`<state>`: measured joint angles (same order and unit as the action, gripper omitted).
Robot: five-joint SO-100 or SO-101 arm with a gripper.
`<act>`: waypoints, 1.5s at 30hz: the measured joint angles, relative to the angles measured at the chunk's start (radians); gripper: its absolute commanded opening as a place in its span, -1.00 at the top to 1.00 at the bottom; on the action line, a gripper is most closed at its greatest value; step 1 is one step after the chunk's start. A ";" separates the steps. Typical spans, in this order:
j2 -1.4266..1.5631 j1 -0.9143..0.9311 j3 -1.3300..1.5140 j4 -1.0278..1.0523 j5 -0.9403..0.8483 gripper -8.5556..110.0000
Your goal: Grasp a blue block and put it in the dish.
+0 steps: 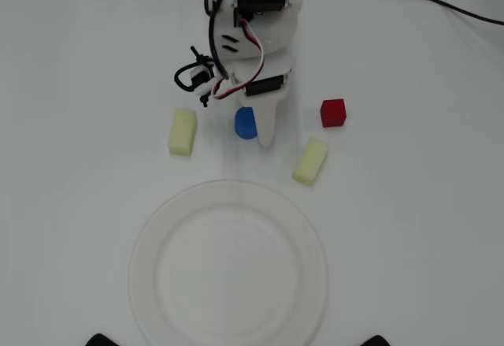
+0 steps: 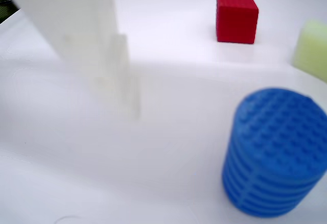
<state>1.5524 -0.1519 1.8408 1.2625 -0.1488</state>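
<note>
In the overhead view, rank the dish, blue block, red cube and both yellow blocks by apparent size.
1. dish, by far the largest.
2. The two yellow blocks, alike in size; no ranking between them.
3. red cube and blue block, too close to rank, the block partly hidden by the gripper.

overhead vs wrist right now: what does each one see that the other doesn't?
Only the overhead view shows the dish, empty, below the blocks; the arm coming in from the top edge; and the yellow block left of the blue one.

Only the wrist view shows close detail: the ribbed side and studded top of the blue block, and a blurred white finger standing left of it with a clear gap.

Both show the blue block, the red cube, and the other yellow block.
</note>
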 measured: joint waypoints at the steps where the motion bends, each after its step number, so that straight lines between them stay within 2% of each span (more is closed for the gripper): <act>1: -0.009 0.002 -0.002 -0.005 -0.003 0.39; 3: -0.026 -0.008 -0.002 -0.017 -0.009 0.46; 9: -0.095 -0.017 -0.026 -0.069 -0.029 0.51; 24: -0.196 0.032 -0.138 -0.072 -0.084 0.47; 28: -0.204 0.043 -0.144 -0.072 -0.095 0.58; 31: -0.206 0.043 -0.144 -0.072 -0.087 0.79; 33: -0.206 0.043 -0.144 -0.072 -0.087 0.84; 41: -0.202 0.081 -0.187 -0.067 -0.061 0.85; 45: -0.101 0.133 -0.209 -0.112 -0.061 0.85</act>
<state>1.4511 -0.0184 1.6322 1.1505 -0.2102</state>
